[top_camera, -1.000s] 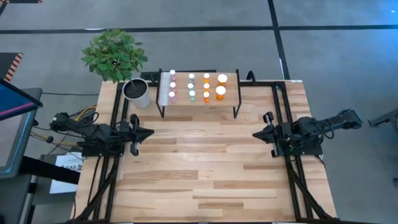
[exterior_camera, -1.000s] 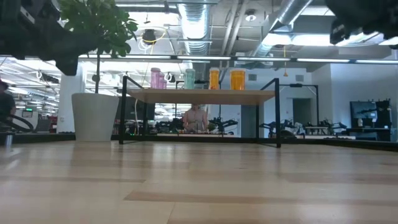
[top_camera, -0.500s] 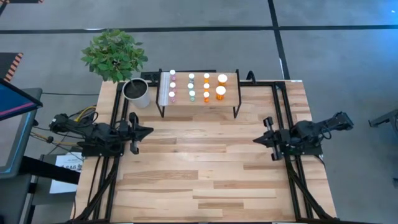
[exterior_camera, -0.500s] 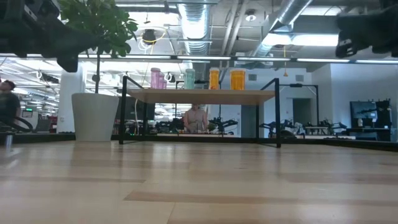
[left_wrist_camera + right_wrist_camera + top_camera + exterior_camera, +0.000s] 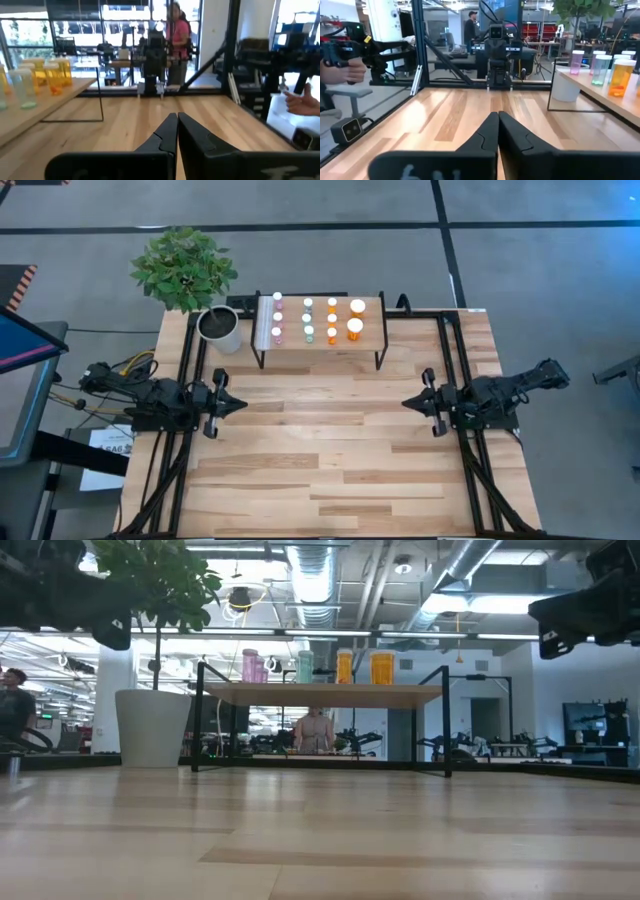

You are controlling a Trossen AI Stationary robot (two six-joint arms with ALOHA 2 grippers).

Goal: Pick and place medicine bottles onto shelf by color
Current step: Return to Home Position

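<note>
The high view looks straight down on the whole table (image 5: 330,460). The low view, at tabletop height, faces the shelf (image 5: 320,695), which both wrist views share.

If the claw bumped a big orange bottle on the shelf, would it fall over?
Probably not easily: the big orange bottle stands upright, wide for its height, on the flat shelf. Once tipped, its round body would likely roll.

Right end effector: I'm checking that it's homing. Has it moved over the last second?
Yes. In the low view the right end effector has dropped from the picture's top edge toward the level of the shelf, though it remains above it.
</note>
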